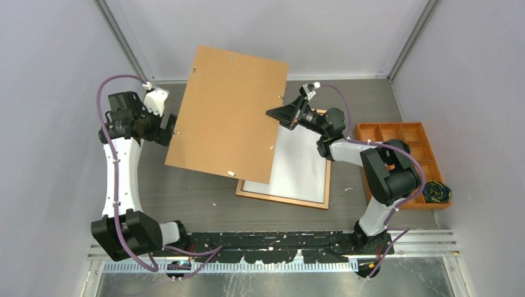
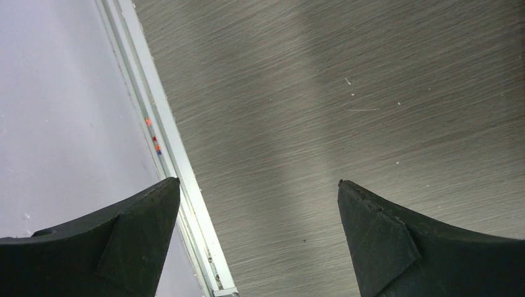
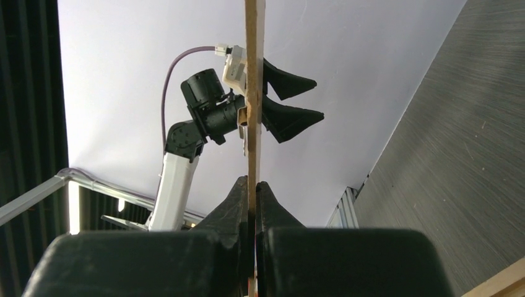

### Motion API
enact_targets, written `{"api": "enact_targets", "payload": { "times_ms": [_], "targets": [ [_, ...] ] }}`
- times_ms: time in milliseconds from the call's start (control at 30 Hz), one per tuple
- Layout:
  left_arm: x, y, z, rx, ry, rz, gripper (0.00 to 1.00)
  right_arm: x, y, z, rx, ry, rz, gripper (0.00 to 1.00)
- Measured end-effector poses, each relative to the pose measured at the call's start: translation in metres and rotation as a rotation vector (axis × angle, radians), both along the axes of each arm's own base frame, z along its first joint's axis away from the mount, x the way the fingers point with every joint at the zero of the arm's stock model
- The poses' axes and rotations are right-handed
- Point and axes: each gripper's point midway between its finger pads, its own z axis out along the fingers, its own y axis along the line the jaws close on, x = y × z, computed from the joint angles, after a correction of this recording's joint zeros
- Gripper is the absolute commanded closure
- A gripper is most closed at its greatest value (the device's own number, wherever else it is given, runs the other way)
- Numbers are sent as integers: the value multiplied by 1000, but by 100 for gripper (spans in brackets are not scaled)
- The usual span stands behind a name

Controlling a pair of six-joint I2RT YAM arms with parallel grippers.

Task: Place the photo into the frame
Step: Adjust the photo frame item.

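The frame (image 1: 282, 199) lies flat on the table, thin orange-brown border showing at its near and right sides. A white sheet (image 1: 300, 164) fills it; it looks like the photo with its plain back up, and no print shows. My right gripper (image 1: 277, 114) is shut on the right edge of the plain brown backing board (image 1: 226, 114) and holds it tilted above the table, over the frame's left part. In the right wrist view the board (image 3: 252, 93) is edge-on between my pads (image 3: 252, 185). My left gripper (image 1: 168, 130) is open and empty beside the board's left edge; it also shows in the left wrist view (image 2: 259, 182).
An orange compartment tray (image 1: 427, 142) stands at the right, with a dark bundle (image 1: 436, 192) at its near end. Grey walls close in on both sides. A metal rail (image 2: 179, 179) runs along the foot of the back wall beyond my left gripper.
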Motion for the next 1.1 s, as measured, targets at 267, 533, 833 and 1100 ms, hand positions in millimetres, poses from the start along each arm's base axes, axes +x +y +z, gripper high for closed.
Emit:
{"api": "enact_targets", "payload": {
  "times_ms": [267, 533, 833, 1100],
  "targets": [
    [6, -5, 15, -75, -8, 44, 0, 2, 1, -25, -61, 49, -6, 99],
    [0, -19, 16, -134, 6, -3, 0, 4, 2, -35, -90, 80, -10, 99],
    [-20, -29, 1, -133, 54, -72, 0, 8, 2, -39, -98, 105, -29, 99],
    [-28, -34, -14, -115, 87, -113, 0, 12, 2, -43, -107, 126, -48, 99]
  ]
}}
